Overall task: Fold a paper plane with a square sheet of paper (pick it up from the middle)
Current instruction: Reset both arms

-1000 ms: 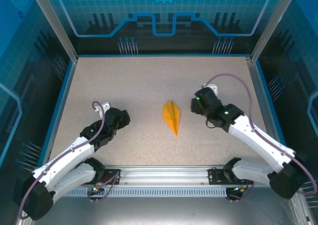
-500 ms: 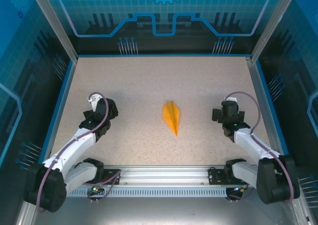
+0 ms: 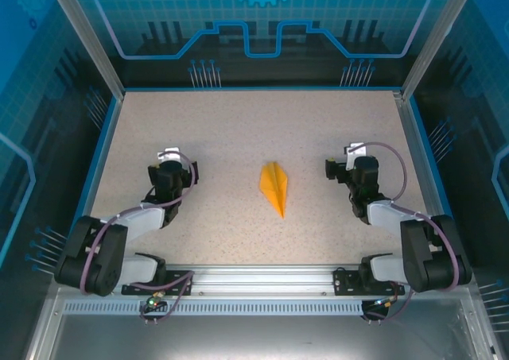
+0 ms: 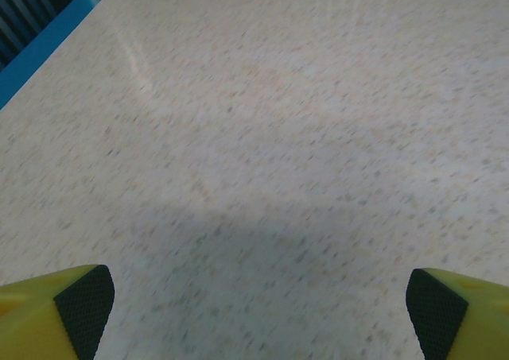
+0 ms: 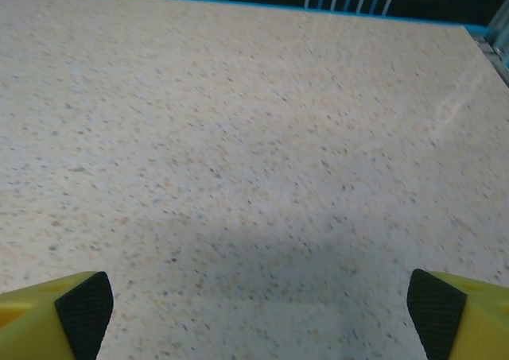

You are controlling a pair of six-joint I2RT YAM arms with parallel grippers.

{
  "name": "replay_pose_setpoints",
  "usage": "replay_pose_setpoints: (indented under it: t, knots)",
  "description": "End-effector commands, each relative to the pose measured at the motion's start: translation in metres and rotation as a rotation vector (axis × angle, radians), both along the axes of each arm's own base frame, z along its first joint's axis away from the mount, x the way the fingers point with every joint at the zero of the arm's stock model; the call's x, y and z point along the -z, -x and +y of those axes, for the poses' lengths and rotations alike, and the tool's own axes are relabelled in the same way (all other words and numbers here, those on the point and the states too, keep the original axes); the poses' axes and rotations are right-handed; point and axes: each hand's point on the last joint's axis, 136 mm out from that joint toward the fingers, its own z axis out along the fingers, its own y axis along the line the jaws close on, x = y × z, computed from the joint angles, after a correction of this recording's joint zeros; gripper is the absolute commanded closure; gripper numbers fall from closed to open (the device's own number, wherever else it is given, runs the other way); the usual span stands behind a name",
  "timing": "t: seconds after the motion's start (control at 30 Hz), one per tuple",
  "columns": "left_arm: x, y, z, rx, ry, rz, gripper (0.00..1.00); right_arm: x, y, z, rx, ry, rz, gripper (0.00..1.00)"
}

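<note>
The paper plane (image 3: 274, 187), a narrow orange-yellow dart with a centre crease and its point toward the near edge, lies flat in the middle of the table, touched by nothing. My left gripper (image 3: 171, 164) sits folded back well to its left, open. In the left wrist view, the left gripper (image 4: 258, 316) has yellow fingers with black pads (image 4: 83, 304) set wide apart over bare tabletop. My right gripper (image 3: 351, 163) rests well to the plane's right, also open. In the right wrist view, the right gripper (image 5: 261, 316) shows its pads (image 5: 433, 308) far apart with nothing between them.
The speckled beige table (image 3: 238, 121) is bounded by a blue rim (image 3: 102, 149) and clear blue-printed walls on three sides. A metal rail (image 3: 262, 279) carrying both arm bases runs along the near edge.
Both arms have moved away from the plane and folded up. The right gripper's jaws have spread wider. The plane has not moved.
</note>
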Motion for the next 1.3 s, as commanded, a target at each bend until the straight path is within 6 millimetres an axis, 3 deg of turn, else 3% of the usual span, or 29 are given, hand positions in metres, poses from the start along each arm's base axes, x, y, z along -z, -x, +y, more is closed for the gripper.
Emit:
replay_pose_setpoints:
  t: [0.0, 0.2, 0.33, 0.4, 0.47, 0.6, 1.27]
  knots:
    - [-0.026, -0.025, -0.018, 0.131, -0.022, -0.125, 0.02, -0.014, -0.005, 0.007, -0.08, 0.015, -0.131, 0.0]
    - [-0.011, -0.033, -0.021, 0.213, 0.047, -0.094, 0.02, -0.001, -0.022, 0.011, -0.103, 0.011, -0.036, 0.01]
    - [-0.001, -0.03, -0.015, 0.227, 0.088, -0.163, 0.02, 0.009, -0.022, 0.007, -0.067, 0.017, -0.063, 0.01]
    - [0.003, -0.035, -0.012, 0.197, 0.102, -0.094, 0.01, 0.012, -0.024, 0.006, -0.05, 0.023, -0.033, 0.01]
    - [0.004, -0.04, 0.0, 0.159, 0.146, -0.083, 0.01, 0.012, -0.026, 0.001, -0.031, 0.01, -0.026, 0.01]
    - [0.005, -0.039, 0.002, 0.158, 0.15, -0.083, 0.02, 0.009, -0.024, -0.019, 0.103, 0.02, -0.048, 0.01]
    - [0.004, -0.04, 0.0, 0.154, 0.135, -0.087, 0.02, 0.01, -0.024, -0.018, 0.1, 0.022, -0.049, 0.01]
